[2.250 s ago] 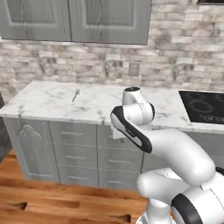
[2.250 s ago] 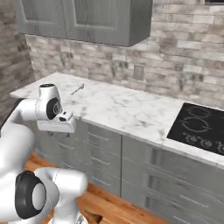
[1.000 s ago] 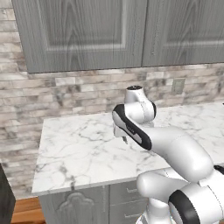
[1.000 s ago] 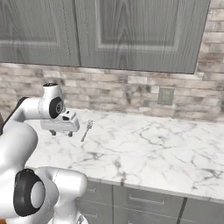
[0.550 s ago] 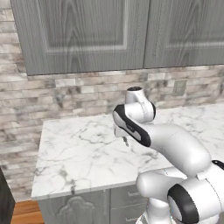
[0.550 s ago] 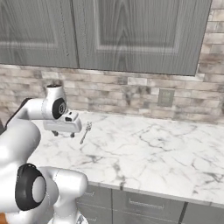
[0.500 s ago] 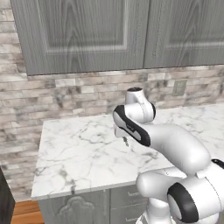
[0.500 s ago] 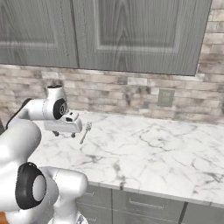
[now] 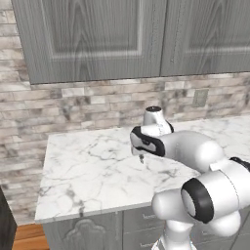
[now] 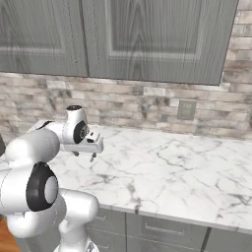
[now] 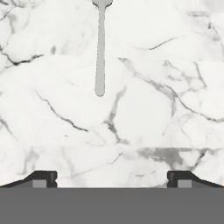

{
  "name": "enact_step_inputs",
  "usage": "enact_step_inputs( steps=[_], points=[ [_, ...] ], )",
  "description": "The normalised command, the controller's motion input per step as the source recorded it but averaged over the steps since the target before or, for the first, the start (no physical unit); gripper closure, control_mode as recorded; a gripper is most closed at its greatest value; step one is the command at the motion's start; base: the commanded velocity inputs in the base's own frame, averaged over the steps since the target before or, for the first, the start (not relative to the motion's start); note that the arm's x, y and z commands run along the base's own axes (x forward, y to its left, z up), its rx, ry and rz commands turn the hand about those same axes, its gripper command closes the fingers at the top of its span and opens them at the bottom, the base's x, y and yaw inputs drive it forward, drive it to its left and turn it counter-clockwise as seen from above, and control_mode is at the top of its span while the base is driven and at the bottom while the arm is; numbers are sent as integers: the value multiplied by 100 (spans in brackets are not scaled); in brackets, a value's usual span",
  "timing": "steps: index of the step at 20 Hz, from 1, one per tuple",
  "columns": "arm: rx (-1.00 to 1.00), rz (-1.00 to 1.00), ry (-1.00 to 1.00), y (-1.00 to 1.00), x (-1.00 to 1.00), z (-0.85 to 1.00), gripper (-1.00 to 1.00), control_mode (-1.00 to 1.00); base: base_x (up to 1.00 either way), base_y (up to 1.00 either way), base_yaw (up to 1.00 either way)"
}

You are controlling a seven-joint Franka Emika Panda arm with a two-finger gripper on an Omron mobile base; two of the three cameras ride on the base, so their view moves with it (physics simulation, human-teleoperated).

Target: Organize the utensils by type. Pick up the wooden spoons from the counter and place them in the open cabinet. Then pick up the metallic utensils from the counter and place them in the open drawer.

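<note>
Hand view shows you the fork [image 11: 100,48] lying flat on the marble worktop [image 11: 166,109], handle toward the gripper [image 11: 111,177], whose jaws stand wide apart and empty above the slab.

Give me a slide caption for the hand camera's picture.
Looking down on the marble counter: a thin silver fork's handle lies ahead of the open tool.

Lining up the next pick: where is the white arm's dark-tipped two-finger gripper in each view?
Left base view: two-finger gripper at centre, pointing down at the white grey-veined marble counter.
Right base view: left of centre, over the counter's left part.
Hand view: bottom edge, jaws wide open.
Shared landmark: the marble counter.
</note>
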Motion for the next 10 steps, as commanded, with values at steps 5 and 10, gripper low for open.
enact_step_inputs(
  steps=[5, 10],
  points=[
    [0, 0, 1, 3, 74, -26, -100, -100, 0, 0, 0],
    [0, 0, 6, 1, 71, -6, -100, -100, 0, 0, 0]
  ],
)
